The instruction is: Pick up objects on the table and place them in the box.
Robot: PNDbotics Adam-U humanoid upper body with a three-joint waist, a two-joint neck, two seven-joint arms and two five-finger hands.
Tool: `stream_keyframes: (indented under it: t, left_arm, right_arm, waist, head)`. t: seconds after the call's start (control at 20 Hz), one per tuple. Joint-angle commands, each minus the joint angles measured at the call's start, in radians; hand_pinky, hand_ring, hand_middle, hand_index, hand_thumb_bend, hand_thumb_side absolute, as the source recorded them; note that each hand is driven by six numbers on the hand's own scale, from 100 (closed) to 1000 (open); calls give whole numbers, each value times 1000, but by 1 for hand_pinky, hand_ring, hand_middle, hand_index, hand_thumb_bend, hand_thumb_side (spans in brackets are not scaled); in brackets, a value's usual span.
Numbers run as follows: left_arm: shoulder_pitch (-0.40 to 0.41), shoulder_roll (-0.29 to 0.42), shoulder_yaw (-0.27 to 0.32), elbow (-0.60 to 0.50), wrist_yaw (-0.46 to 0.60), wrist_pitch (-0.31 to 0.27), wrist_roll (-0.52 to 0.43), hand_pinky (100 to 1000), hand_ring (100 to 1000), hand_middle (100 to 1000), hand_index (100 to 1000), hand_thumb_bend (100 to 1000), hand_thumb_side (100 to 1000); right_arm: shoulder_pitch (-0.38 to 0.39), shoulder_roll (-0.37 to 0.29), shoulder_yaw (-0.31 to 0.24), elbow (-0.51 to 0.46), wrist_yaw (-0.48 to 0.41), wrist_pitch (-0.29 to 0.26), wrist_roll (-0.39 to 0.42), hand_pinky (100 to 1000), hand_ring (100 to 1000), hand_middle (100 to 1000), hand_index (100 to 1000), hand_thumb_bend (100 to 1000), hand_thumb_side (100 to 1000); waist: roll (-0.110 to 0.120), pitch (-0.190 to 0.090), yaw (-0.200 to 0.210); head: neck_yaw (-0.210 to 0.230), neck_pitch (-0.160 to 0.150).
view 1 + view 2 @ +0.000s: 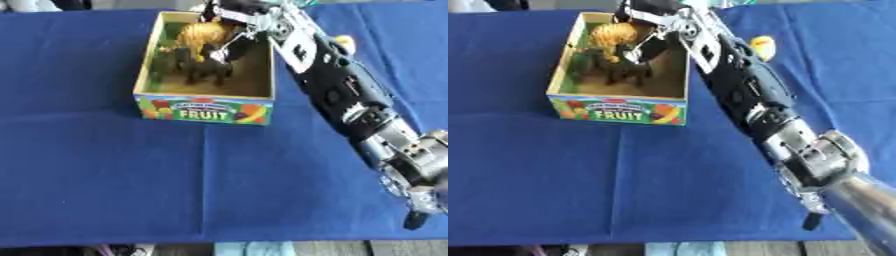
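"FRUIT" on box point(206, 111) front

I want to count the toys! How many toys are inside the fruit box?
2 that I can see: a golden furry toy at the back of the box, and a dark one in front of it. The right hand may hide more.

my right hand point(229, 15) reaches over the far end of the fruit box point(206, 109), fingers curled around a golden-brown toy point(203, 34) above a dark toy point(206, 67) inside.
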Motion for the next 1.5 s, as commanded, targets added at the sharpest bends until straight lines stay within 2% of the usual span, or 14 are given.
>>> stream_keyframes:
  t: [0.05, 0.15, 0.25, 0.3, 0.35, 0.5, 0.9, 1.15, 1.5]
  left_arm:
    - [-10, 9, 3, -14, 1, 1, -1, 593, 605, 659, 722, 192, 508]
    - [-9, 9, 4, -14, 1, 1, -1, 593, 605, 659, 722, 192, 509]
    - [-9, 9, 4, -14, 1, 1, -1, 593, 605, 659, 722, 192, 509]
    - [-9, 9, 5, -14, 1, 1, -1, 593, 605, 659, 722, 193, 509]
    - [-8, 9, 5, -14, 0, 1, 0, 593, 605, 659, 722, 193, 509]
    - [-7, 9, 6, -14, 0, 2, 0, 593, 605, 659, 722, 193, 509]
    - [-4, 10, 9, -15, -2, 3, 3, 593, 605, 659, 722, 194, 508]
    - [0, 13, 11, -15, -4, 3, 6, 594, 605, 660, 722, 194, 508]
    - [4, 19, 15, -15, -8, 4, 11, 594, 605, 660, 722, 195, 507]
  right_arm:
    - [-2, 5, 9, 18, 25, -10, 24, 918, 742, 472, 670, 343, 333]
    - [-1, 3, 11, 23, 29, -19, 49, 934, 766, 533, 742, 477, 393]
    - [0, 0, 10, 24, 29, -30, 82, 941, 776, 562, 772, 530, 408]
    - [-1, -2, 9, 23, 27, -34, 97, 947, 789, 605, 805, 578, 425]
    - [-1, -5, 7, 22, 23, -38, 110, 948, 790, 612, 812, 581, 429]
    - [-1, -14, 2, 14, 9, -41, 138, 961, 820, 734, 886, 609, 454]
    - [-4, -49, -12, -30, -46, -27, 129, 975, 879, 872, 972, 644, 484]
    - [-11, -95, -18, -93, -105, -3, 73, 973, 888, 896, 988, 649, 498]
    - [-13, -179, -28, -183, -188, 28, -10, 965, 873, 870, 971, 636, 513]
  waist:
    - [1, -14, 1]
    - [1, -14, 0]
    - [0, -13, -1]
    - [0, -13, -2]
    - [0, -13, -3]
    - [0, -13, -6]
    - [1, -15, -17]
    - [0, -18, -30]
    - [-1, -23, -51]
  head:
    - [0, 5]
    - [0, 5]
    - [2, 5]
    - [3, 5]
    - [4, 5]
    - [7, 5]
    - [14, 5]
    - [20, 5]
    - [33, 5]
